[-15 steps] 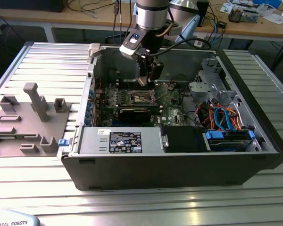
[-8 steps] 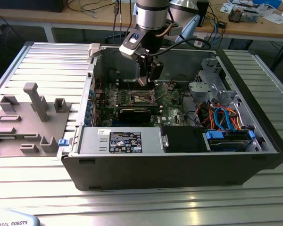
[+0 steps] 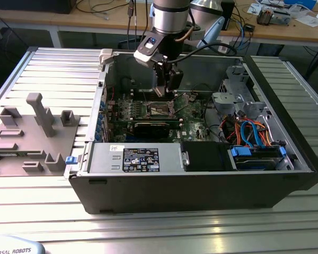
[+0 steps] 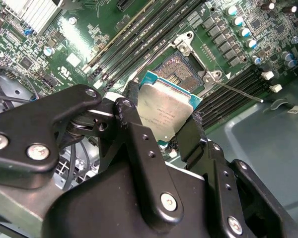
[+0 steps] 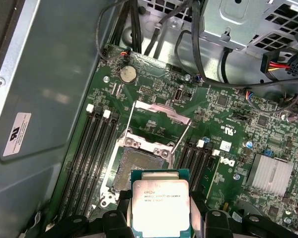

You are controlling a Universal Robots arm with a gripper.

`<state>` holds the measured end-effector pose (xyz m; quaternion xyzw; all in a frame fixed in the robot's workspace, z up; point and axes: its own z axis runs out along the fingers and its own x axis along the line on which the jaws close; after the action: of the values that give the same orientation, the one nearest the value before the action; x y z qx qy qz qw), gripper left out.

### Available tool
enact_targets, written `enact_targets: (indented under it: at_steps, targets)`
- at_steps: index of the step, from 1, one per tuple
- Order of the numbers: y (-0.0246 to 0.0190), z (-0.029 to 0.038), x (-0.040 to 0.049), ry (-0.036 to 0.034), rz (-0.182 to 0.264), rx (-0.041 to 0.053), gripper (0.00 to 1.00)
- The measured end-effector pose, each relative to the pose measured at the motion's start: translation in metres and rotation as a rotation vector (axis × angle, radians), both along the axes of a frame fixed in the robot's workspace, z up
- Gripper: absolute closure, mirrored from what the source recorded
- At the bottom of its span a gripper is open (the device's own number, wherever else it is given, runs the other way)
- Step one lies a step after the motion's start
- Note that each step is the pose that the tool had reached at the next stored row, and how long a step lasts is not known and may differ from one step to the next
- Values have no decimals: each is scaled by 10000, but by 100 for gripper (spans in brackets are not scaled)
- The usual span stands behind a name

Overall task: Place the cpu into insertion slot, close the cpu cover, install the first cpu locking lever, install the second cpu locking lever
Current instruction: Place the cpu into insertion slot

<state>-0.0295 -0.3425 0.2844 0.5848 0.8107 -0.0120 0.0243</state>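
End effector (image 4: 160,120) gripping silver-topped cpu (image 5: 160,206), green rim, near insertion slot (image 5: 139,166)

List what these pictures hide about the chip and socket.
- Underside of the chip: faces away in both wrist views; one edge cut off by the first wrist view's border.
- Part of the socket: covered by the chip in both wrist views.
- Gap between chip and socket: cannot tell.
- Exterior view: chip in the gripper too small to make out.
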Motion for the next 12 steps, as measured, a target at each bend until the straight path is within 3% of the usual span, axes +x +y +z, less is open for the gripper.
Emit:
enact_targets:
  at_steps: [12]
  targets:
    - [0, -8, 0, 0, -562, 38, 45]
